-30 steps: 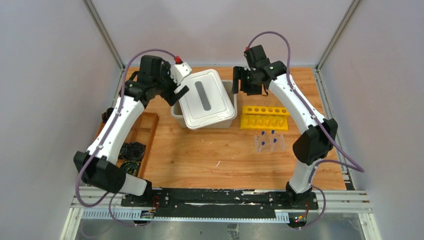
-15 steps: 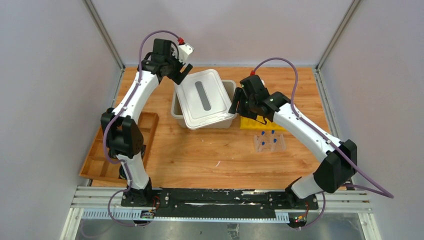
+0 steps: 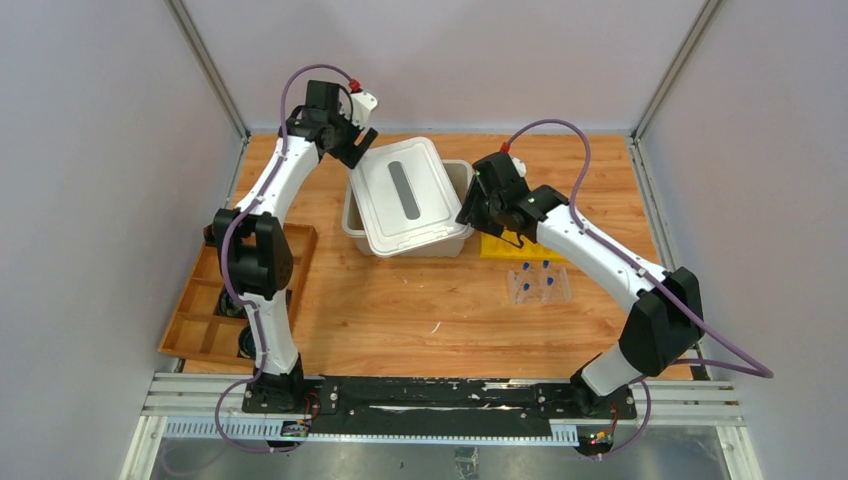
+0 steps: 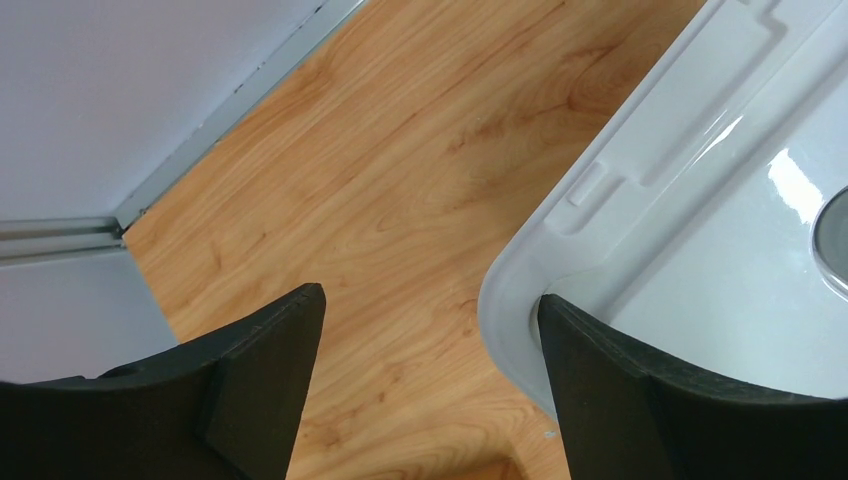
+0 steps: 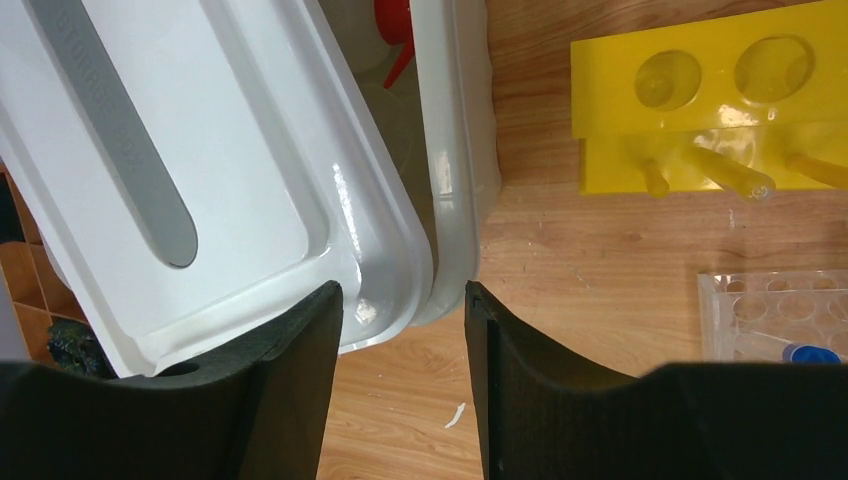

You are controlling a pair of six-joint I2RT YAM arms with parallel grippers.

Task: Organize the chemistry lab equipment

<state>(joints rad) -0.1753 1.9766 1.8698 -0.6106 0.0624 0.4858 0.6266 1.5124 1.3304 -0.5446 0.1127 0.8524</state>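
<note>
Left hand (image 4: 430, 300) was spread at lid (image 4: 700, 230) corner. Right hand (image 5: 402, 290) was spread astride lid rim. Strip (image 5: 115, 130) lettering illegible.

The table (image 3: 400, 310) carries one white bin (image 5: 455, 150) with one lid (image 3: 430, 200), one red nozzle (image 5: 395, 20) showing inside it, one yellow rack (image 5: 700, 100), one clear tube holder (image 3: 538, 295) with four blue-capped test tubes (image 3: 526, 286), and one wooden compartment tray (image 3: 200, 320) at nine o'clock.

squeeze bottle (image 5: 395, 20) mostly hidden under lid (image 5: 250, 150)
</note>
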